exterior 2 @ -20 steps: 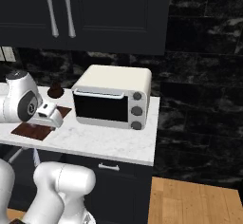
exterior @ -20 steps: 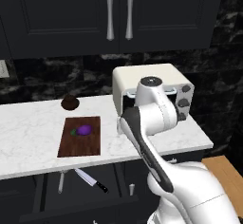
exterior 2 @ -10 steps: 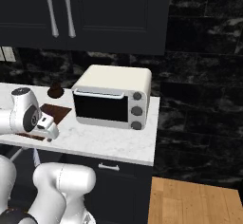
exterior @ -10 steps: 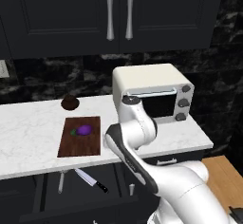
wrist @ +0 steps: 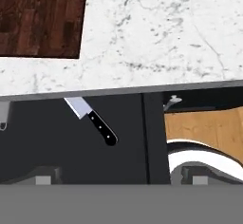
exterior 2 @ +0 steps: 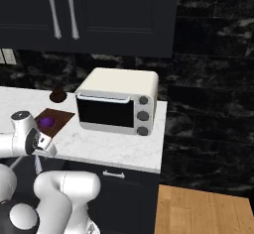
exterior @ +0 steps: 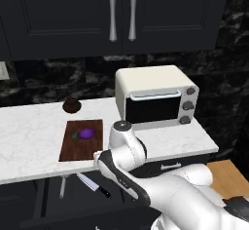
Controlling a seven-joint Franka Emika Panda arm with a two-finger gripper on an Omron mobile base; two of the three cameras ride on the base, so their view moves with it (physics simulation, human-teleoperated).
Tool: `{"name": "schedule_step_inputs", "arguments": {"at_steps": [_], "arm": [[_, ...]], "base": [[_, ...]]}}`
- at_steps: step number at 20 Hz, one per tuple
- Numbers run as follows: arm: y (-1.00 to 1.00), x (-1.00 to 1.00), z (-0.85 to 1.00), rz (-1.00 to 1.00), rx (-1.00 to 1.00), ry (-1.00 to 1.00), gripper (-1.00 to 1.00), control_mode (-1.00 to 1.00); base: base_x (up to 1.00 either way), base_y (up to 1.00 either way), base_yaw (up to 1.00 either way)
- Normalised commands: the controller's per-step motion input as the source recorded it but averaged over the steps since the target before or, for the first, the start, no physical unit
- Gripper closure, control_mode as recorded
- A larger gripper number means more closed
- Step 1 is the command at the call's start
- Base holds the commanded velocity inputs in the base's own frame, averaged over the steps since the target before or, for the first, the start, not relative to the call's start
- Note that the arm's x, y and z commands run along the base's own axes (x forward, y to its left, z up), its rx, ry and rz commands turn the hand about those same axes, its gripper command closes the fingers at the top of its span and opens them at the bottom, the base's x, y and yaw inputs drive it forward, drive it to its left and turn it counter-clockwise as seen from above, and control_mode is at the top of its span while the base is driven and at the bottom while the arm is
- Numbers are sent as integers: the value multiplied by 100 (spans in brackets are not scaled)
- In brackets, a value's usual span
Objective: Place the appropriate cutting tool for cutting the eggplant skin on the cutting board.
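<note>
The dark reddish-brown cutting board (exterior: 78, 146) lies on the marble counter, and the small purple eggplant (exterior: 86, 133) rests on its far half. A slim pale grey cutting tool (exterior: 62, 186) lies on the dark surface below the counter's front edge. In the hand view it is only a sliver (wrist: 3, 115) at the left edge. The black-handled knife (wrist: 93, 121) lies just to its right. My gripper (wrist: 122, 178) hangs open over the counter's front edge, right of the board's near corner (wrist: 40, 19). Its fingertips (wrist: 45, 177) are wide apart and hold nothing.
A white toaster oven (exterior: 155, 97) stands on the counter to the right, and a dark brown round lump (exterior: 71, 105) sits behind the board. Dark upper cabinets (exterior: 121, 14) hang above. A drawer handle (wrist: 173, 100) and wooden floor (wrist: 204, 126) show under the counter at the right.
The arm has swung down and to the left, from in front of the toaster oven to the counter's front edge by the board. The things have not moved.
</note>
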Motion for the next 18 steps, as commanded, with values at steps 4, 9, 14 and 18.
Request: {"name": "schedule_step_inputs", "arguments": {"at_steps": [4,9,14,18], "arm": [[66,15,-59,0,1,0,-100,-100],[50,20,-31,0,3,0,-100,-100],[49,7,-27,0,1,0,-100,-100],[40,-1,-23,0,3,0,-100,-100]], "base": [[0,0,0],[0,0,0],[0,0,0],[0,0,0]]}}
